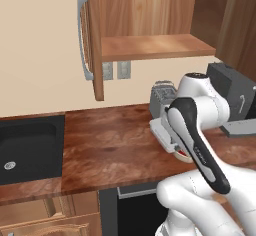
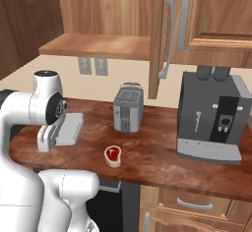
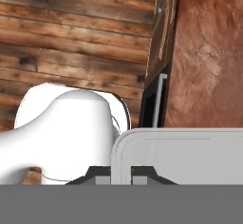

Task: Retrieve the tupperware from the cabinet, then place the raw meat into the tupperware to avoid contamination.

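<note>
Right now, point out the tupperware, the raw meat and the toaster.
tupperware [image 2: 70,128], right base view, its flat pale top.
raw meat [image 2: 112,153], right base view, red middle.
toaster [image 2: 128,112], right base view, front face.

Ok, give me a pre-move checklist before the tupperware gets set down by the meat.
1. Gripper shut on tupperware: ok; the hand view shows its rim pinched between the fingertips.
2. Tupperware out of the cabinet: ok; it is over the counter.
3. Tupperware resting on the counter: cannot tell.
4. Meat within sight on the counter: ok; it lies apart from the tupperware, in front of the toaster.
5. Bare counter beside the meat: ok.
6. Tupperware empty: cannot tell; only part of its inside shows.
</note>
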{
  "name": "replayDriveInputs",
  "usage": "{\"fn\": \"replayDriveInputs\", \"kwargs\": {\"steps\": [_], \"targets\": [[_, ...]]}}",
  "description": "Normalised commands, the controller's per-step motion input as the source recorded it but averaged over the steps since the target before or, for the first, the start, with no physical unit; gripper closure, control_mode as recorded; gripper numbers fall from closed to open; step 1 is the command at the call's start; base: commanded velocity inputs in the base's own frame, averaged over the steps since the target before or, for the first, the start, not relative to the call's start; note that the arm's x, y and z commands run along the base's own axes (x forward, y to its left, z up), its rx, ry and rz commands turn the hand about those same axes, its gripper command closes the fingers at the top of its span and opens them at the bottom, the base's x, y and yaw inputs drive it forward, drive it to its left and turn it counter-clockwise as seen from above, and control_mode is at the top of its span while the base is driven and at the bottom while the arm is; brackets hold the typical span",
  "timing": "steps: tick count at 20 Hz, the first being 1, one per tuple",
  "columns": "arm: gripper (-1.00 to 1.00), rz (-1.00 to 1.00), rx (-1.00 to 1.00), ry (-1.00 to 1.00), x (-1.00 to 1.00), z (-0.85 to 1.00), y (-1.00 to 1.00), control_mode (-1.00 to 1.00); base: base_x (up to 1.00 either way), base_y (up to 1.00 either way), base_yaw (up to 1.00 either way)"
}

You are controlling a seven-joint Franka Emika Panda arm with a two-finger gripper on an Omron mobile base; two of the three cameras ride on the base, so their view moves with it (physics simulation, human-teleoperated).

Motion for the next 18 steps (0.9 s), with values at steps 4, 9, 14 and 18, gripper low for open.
{"fn": "replayDriveInputs", "kwargs": {"steps": [4, 9, 14, 18], "targets": [[1.00, -0.03, 0.00, 0.00, 0.16, -0.17, 0.00, -1.00, 0.00, 0.00, 0.00], [1.00, -0.02, 0.00, 0.00, 0.19, -0.17, 0.00, -1.00, 0.00, 0.00, 0.00], [1.00, -0.01, 0.00, 0.00, 0.24, -0.22, 0.00, -1.00, 0.00, 0.00, 0.00], [1.00, -0.01, 0.00, 0.01, 0.28, -0.24, 0.00, -1.00, 0.00, 0.00, 0.00]]}}
